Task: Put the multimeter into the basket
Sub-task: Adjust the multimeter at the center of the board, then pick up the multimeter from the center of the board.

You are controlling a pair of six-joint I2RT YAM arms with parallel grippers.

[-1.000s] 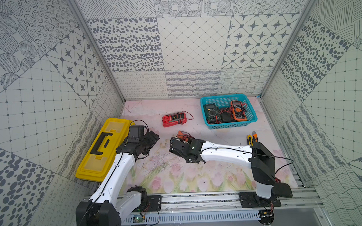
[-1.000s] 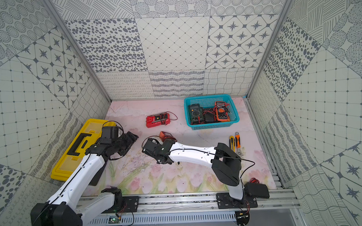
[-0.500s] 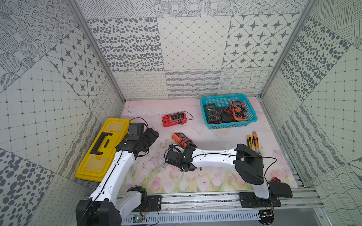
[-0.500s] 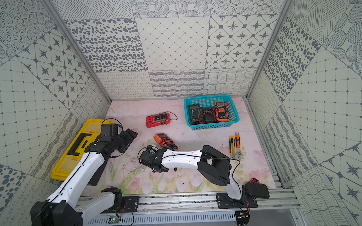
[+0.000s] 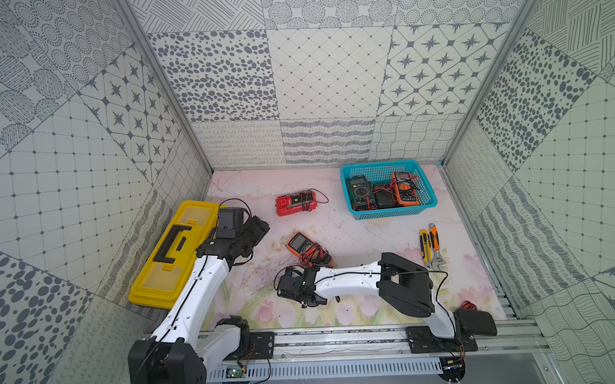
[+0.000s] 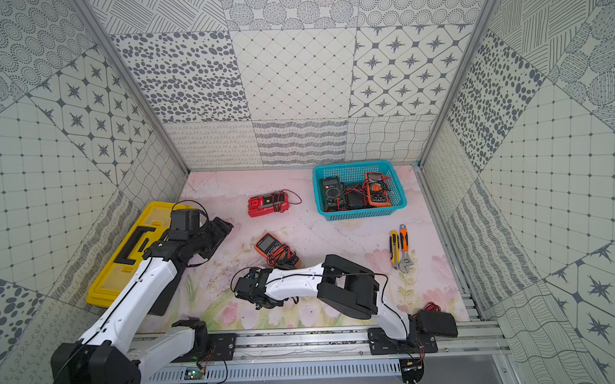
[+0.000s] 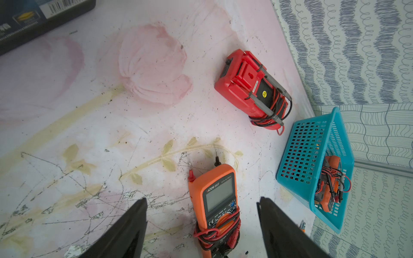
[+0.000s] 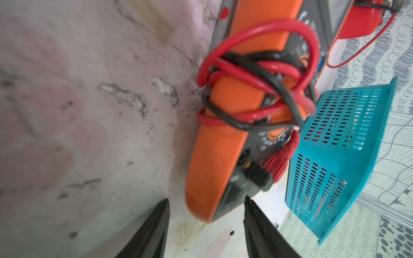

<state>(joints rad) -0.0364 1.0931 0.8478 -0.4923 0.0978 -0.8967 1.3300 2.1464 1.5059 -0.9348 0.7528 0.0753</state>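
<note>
An orange multimeter (image 5: 306, 247) (image 6: 274, 250) wrapped in red and black leads lies flat mid-table. Just in front of it, low over the table, my right gripper (image 5: 304, 292) (image 8: 206, 201) stands open. In the right wrist view the orange multimeter (image 8: 223, 145) has its near end level with the fingertips, untouched. A red multimeter (image 5: 296, 202) (image 7: 250, 89) lies face down farther back. At the back right, the teal basket (image 5: 393, 213) (image 6: 361, 214) (image 7: 306, 156) holds several meters. My left gripper (image 5: 257, 232) (image 7: 201, 198) hangs open left of the orange multimeter (image 7: 219, 196).
A yellow toolbox (image 5: 174, 250) with a black handle lies along the left wall under my left arm. A utility knife and a wrench (image 5: 431, 246) lie near the right wall. A black device (image 5: 476, 322) with a red lead sits at the front right corner.
My right gripper has drawn back toward the front, and its jaws have gone from shut to open. The orange multimeter has shifted toward the front and left, and the left arm has barely moved.
</note>
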